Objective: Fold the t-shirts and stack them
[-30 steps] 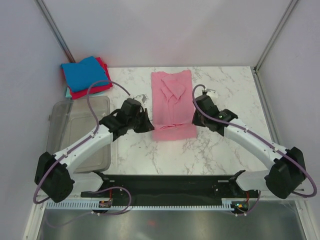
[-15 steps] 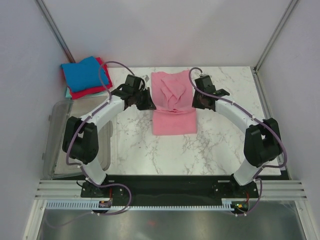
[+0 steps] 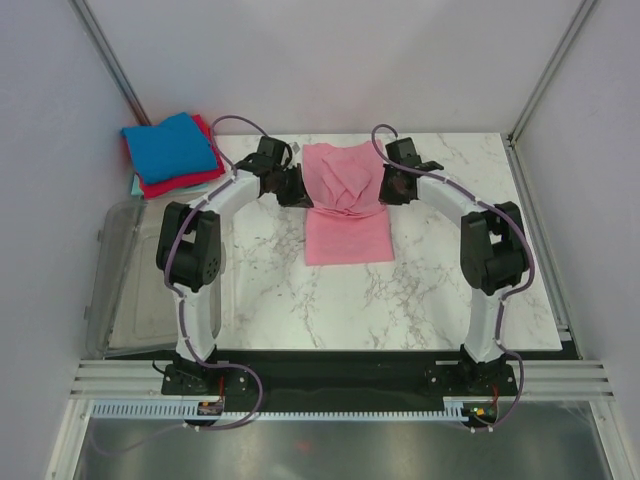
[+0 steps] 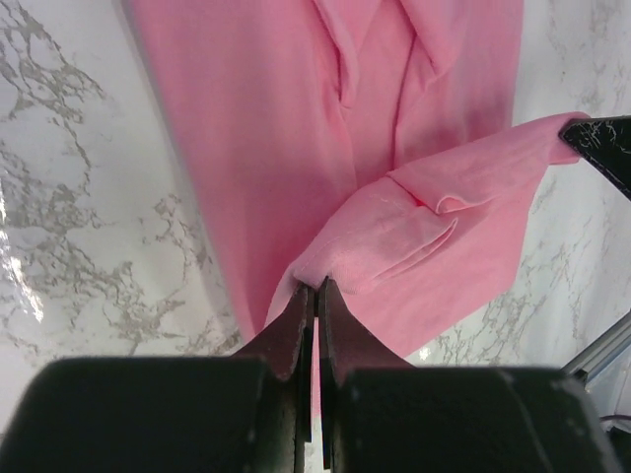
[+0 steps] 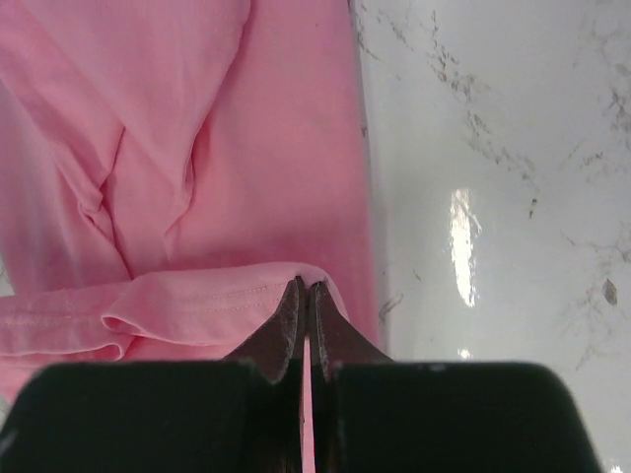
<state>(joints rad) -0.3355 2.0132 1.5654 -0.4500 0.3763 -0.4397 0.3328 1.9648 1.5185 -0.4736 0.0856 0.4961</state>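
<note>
Overhead, the pink shirt lies lengthwise on the counter, one hemmed end doubled back over the rest. The left pincer is at its left edge and the right pincer at its right edge, while the stack of folded shirts sits at the far left corner, well apart. From the left wrist, the left pincer is clenched on a corner of the raised end, which hangs over the flat cloth beneath. A dark tip at the frame's right, probably the right pincer, holds the opposite corner. From the right wrist, the right pincer is clenched on its stitched hem corner, just inside the shirt's right edge, with bare counter beside it. The fold looks roughly half made. Three things could go wrong from here. The hem sags between the two grips, so setting it down slack would leave a crease. If one arm runs ahead of the other, the edges would land skewed. Each bite is thin, at the very edge, so a tug could slip the cloth free.
</note>
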